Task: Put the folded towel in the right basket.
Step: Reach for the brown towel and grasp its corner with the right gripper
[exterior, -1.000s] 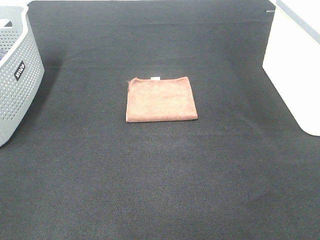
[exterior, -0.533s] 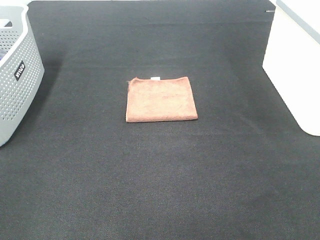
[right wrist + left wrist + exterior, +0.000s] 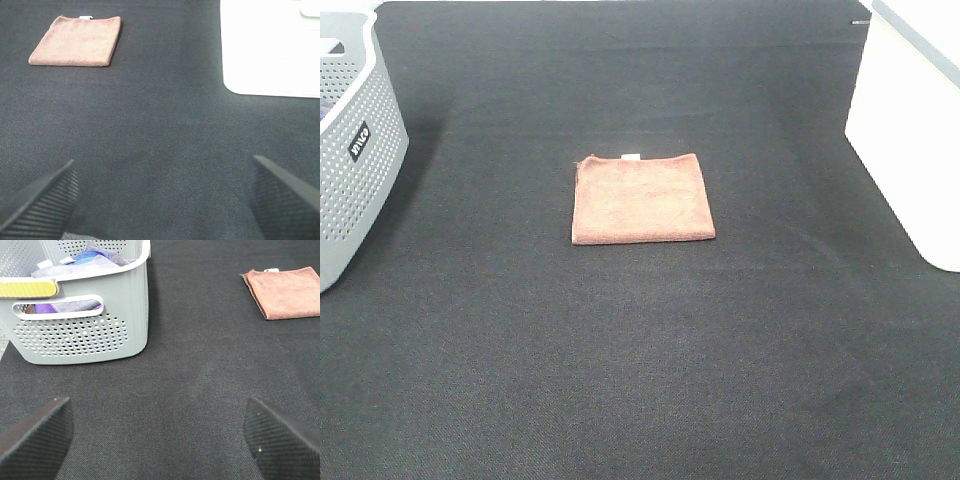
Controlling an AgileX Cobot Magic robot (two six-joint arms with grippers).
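Note:
A folded brown towel (image 3: pixel 642 198) lies flat on the black mat, in the middle of the exterior view. It also shows in the left wrist view (image 3: pixel 285 291) and the right wrist view (image 3: pixel 76 40). The right basket (image 3: pixel 912 120) is white and stands at the right edge; its wall shows in the right wrist view (image 3: pixel 270 47). Neither gripper shows in the exterior view. My left gripper (image 3: pixel 157 437) is open and empty, well short of the towel. My right gripper (image 3: pixel 162 197) is open and empty, between towel and white basket, short of both.
A grey perforated basket (image 3: pixel 350 150) stands at the left edge; in the left wrist view (image 3: pixel 80 305) it holds several cloths. The black mat (image 3: pixel 640 350) covers the whole table.

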